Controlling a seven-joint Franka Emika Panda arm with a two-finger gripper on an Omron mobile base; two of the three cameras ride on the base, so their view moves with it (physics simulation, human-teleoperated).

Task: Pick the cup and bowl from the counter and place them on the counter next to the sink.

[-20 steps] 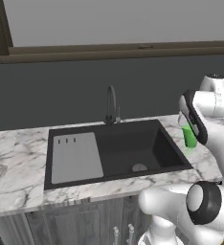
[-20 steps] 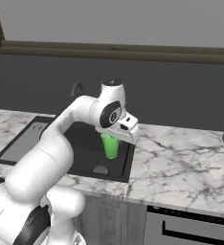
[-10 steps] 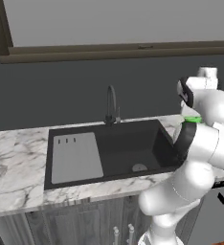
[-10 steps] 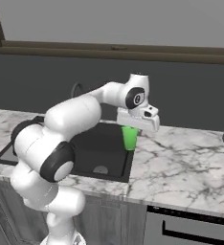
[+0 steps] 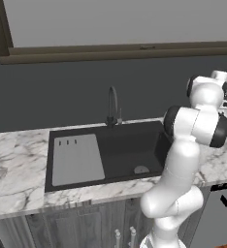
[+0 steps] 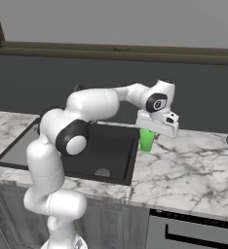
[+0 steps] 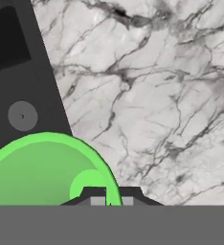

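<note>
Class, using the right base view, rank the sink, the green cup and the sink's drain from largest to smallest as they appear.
1. sink
2. cup, held under the gripper
3. drain; nearer the camera than the cup, yet looks smaller

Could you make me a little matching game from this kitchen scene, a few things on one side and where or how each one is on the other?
Things:
1. cup
2. faucet
3. drainboard
4. drain

Descriptions:
A. flat grey panel at the left of the sink
B. round, in the floor of the black basin
C. bright green, held in the gripper by its rim
D. dark and curved, behind the basin

Pairs: 1-C, 2-D, 3-A, 4-B
</note>
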